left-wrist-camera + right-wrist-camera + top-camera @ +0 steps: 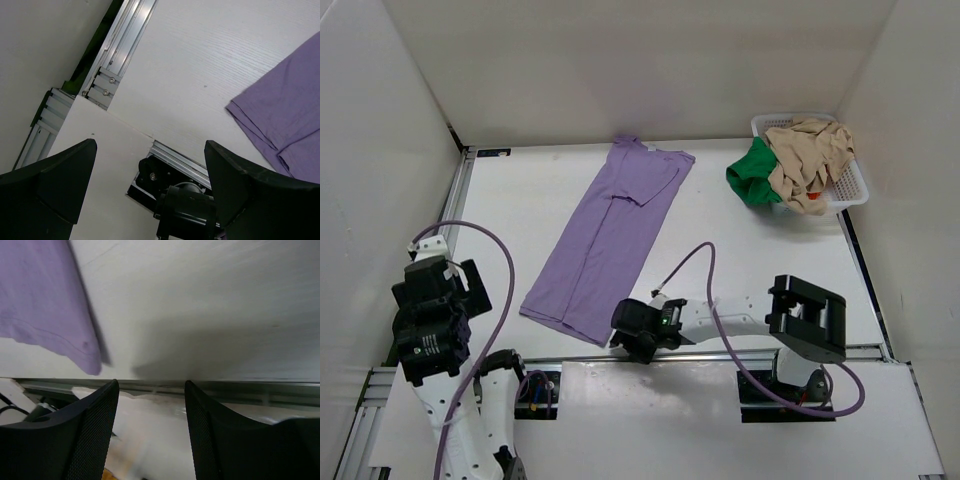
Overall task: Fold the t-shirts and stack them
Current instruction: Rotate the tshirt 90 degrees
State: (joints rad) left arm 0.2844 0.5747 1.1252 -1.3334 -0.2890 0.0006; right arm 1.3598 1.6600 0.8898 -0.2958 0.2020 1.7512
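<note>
Though both gape empty, right gripper (151,390), not left gripper (150,145), sits beside lavender purple cloth t-shirt (605,245) lying lower-left to upper-right.

White lattice basket (853,182) far-right; white table (740,250).

Plain white walls (620,60) boxed in a white tabletop (750,250) on three sides, aluminium rails (458,195) ran along its edges, and the light was soft and even.
</note>
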